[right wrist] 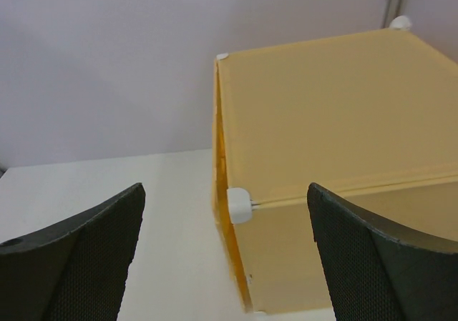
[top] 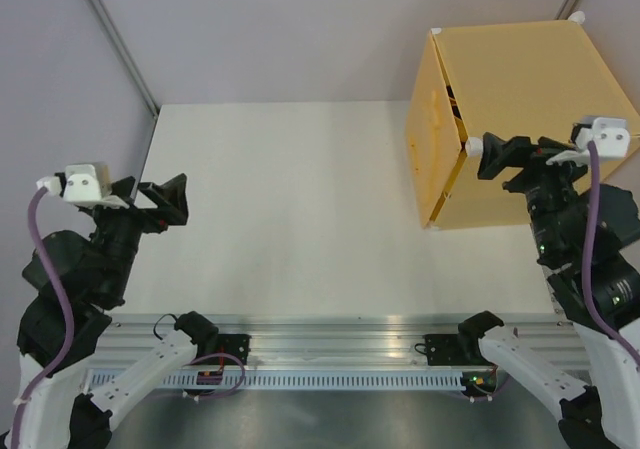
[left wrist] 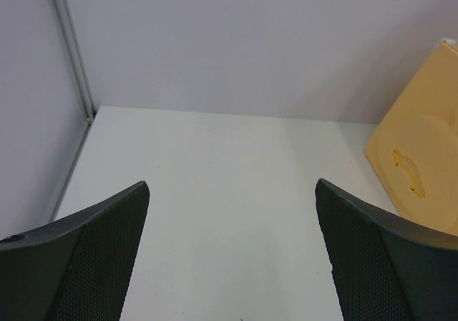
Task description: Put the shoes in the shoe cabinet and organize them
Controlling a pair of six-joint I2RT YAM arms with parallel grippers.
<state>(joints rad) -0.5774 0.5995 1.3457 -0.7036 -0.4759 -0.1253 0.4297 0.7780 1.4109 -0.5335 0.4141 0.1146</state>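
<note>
The shoe cabinet (top: 520, 79) sits at the far right of the counter (top: 300, 199), its door (top: 432, 139) almost shut, hiding the inside. The left fingers (left wrist: 93, 264) and right fingers (right wrist: 79, 264) are spread wide, holding nothing.

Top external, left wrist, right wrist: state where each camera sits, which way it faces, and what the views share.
Top external: above and behind the arms, looking down on the table; both arms, left gripper and right gripper show.
Left wrist: on the left arm, facing across the table toward the far wall; its open fingers frame the view.
Right wrist: on the right arm, facing the shoe cabinet close up; its open fingers show.
Shared: all three show the shoe cabinet and table.
</note>
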